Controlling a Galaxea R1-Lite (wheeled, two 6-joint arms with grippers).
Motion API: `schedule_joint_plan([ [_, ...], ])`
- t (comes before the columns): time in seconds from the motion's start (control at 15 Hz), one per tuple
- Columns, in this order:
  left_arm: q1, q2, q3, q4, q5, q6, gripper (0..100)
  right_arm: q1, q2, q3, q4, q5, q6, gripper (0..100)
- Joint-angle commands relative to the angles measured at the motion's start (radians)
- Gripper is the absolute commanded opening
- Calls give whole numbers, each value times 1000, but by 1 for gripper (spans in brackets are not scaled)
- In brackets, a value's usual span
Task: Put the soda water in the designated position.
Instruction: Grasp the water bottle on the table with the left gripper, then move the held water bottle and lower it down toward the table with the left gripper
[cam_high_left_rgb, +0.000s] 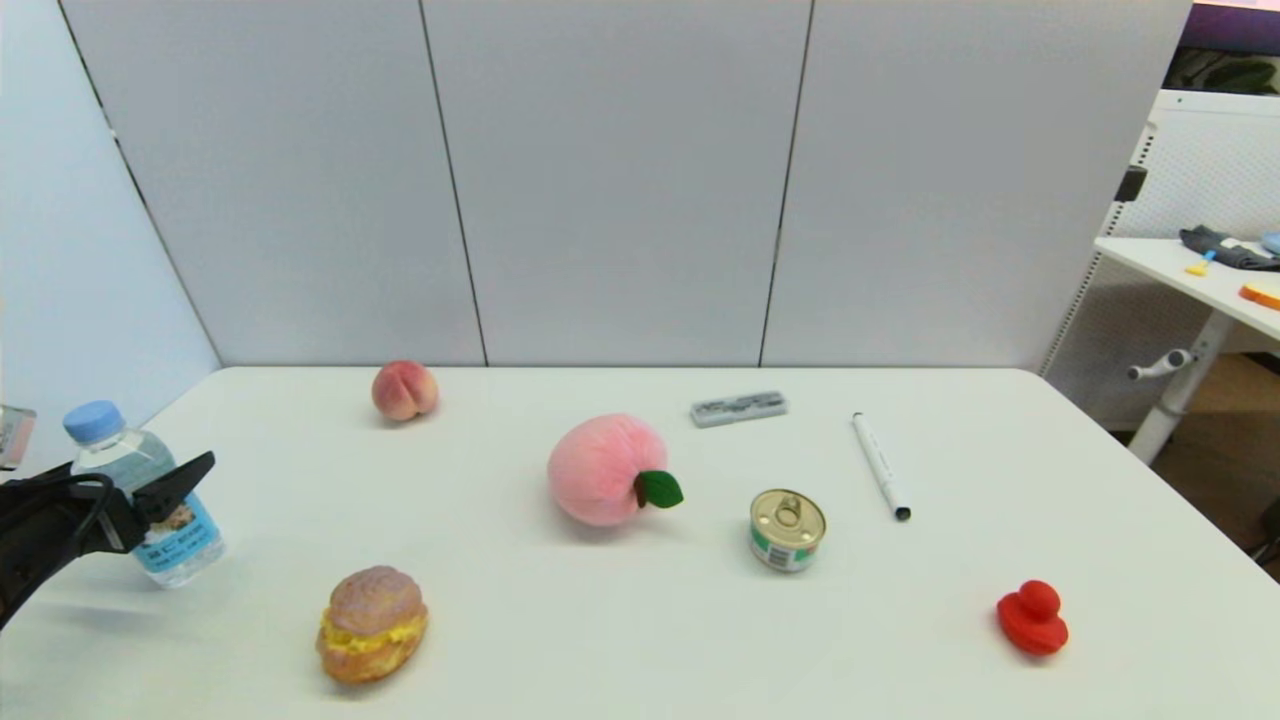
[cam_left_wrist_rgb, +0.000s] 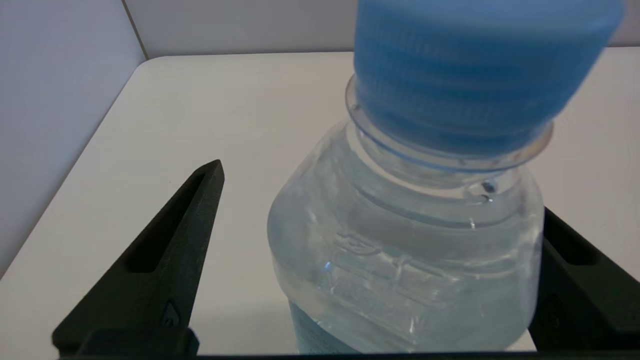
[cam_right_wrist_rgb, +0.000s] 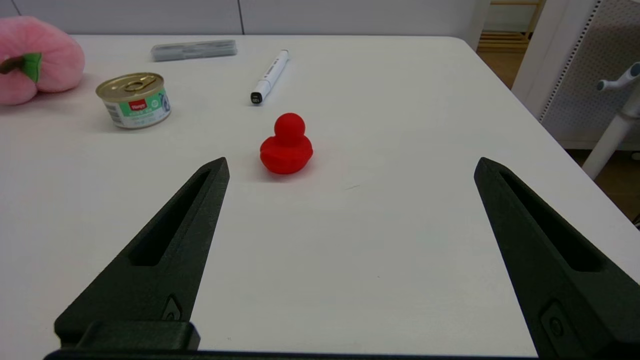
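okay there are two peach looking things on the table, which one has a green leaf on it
The big fuzzy pink plush peach at mid-table, left of the tin can. The green leaf sticks out of its side. The smaller peach near the back wall has none.

left arm enters head view from left edge, low over near-left part of white table (cam_high_left_rgb: 640, 640), black cable looped over wrist. left black two-fingered hand (cam_high_left_rgb: 150, 505) level with label of small clear plastic soda water bottle with light-blue cap (cam_high_left_rgb: 150, 500), bottle between fingers. in left wrist view one finger (cam_left_wrist_rgb: 165, 260) stands apart from bottle wall with visible gap; other finger mostly hidden behind bottle. right black two-fingered hand (cam_right_wrist_rgb: 350, 170) out of head view; right wrist view shows fingers spread wide above table, holding nothing.
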Motion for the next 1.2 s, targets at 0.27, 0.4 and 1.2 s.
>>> schedule_joint_plan([
  [0.27, 0, -8, 2, -7, -5, 0, 0, 0, 1, 0, 0, 0, 0, 100],
  [0.4, 0, -9, -1, -9, -5, 0, 0, 0, 1, 0, 0, 0, 0, 100],
  [1.2, -403, -147, -177, 83, 288, -46, 0, 0, 1, 0, 0, 0, 0, 100],
])
